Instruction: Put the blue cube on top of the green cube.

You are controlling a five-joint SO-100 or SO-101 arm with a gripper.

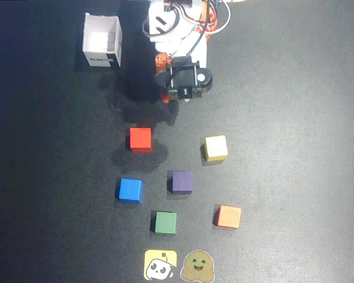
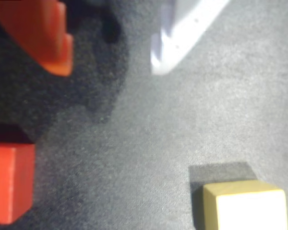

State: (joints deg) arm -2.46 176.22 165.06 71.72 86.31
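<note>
In the overhead view the blue cube [image 1: 130, 190] sits left of the purple cube [image 1: 182, 181], and the green cube [image 1: 164, 222] just below the purple one, both lying square, with no long axis. The gripper [image 2: 110, 67] hangs well short of them empty, fingers apart. It should travel past the red cube [image 1: 140, 139] and straddle flat blue faces.
</note>
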